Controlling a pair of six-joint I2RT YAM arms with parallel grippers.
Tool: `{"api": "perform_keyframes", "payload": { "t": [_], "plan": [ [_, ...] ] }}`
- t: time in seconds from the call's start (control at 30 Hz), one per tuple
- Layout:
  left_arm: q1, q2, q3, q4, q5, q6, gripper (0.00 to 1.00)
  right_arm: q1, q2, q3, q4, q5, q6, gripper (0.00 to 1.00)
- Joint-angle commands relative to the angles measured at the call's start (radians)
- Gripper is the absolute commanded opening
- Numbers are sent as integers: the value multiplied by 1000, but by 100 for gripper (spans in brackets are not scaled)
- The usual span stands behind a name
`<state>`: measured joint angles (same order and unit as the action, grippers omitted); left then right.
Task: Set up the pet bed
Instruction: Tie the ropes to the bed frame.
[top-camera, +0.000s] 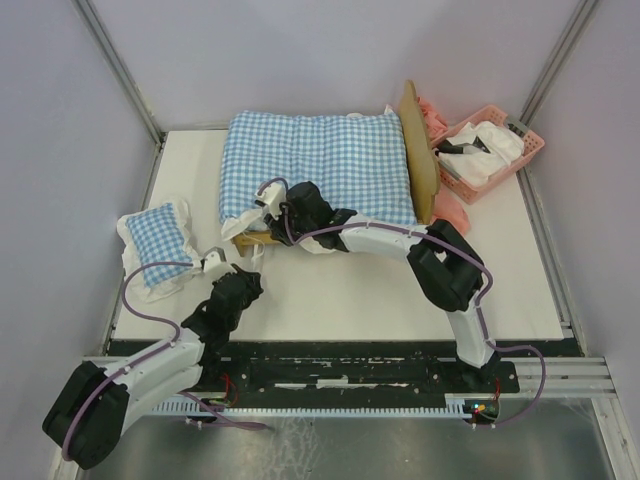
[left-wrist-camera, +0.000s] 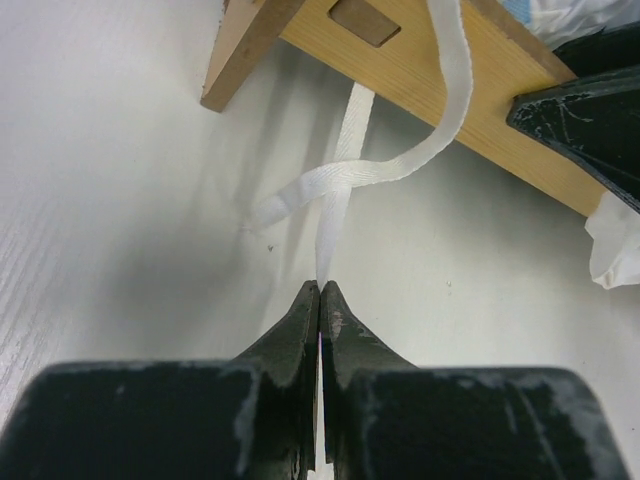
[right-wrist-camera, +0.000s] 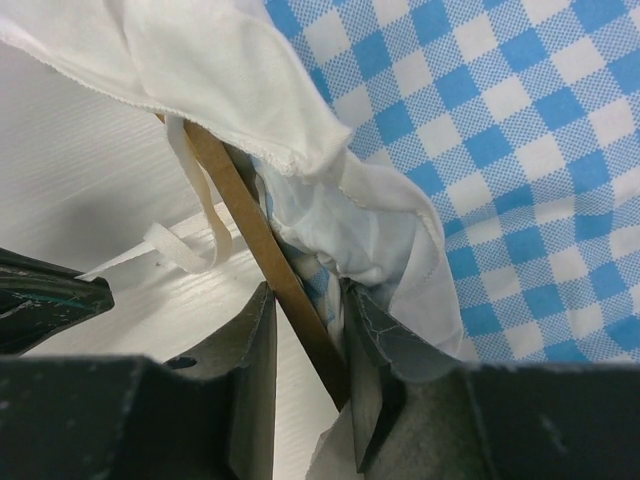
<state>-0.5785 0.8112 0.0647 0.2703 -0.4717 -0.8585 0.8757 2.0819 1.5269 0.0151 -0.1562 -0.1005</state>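
Note:
The pet bed (top-camera: 418, 165), a light-wood frame, lies at the back of the table with its headboard on the right. A blue-and-white checked cushion (top-camera: 320, 165) covers it. My right gripper (top-camera: 268, 205) is at the bed's near left corner, partly open around the wooden side rail (right-wrist-camera: 250, 230) together with a fold of the cushion's white frill (right-wrist-camera: 400, 240). My left gripper (left-wrist-camera: 320, 290) hovers just in front of that corner, shut on a white ribbon (left-wrist-camera: 340, 180) that runs out from under the rail (left-wrist-camera: 440, 80). A second ribbon loops across the first.
A small checked pillow (top-camera: 158, 240) lies at the left edge of the table. A pink basket (top-camera: 490, 155) holding white and dark items stands at the back right, behind the headboard. The two grippers are close together.

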Motion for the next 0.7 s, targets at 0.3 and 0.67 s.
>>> {"api": "perform_keyframes", "payload": {
  "t": [0.3,0.67],
  "plan": [
    [-9,48,-3,-49,-45,-91,3,-40,-177,-27,-77,-10,83,60],
    [65,11,134,-56,142,26,3,-40,-421,-326,-22,-168,-320,61]
  ]
}}
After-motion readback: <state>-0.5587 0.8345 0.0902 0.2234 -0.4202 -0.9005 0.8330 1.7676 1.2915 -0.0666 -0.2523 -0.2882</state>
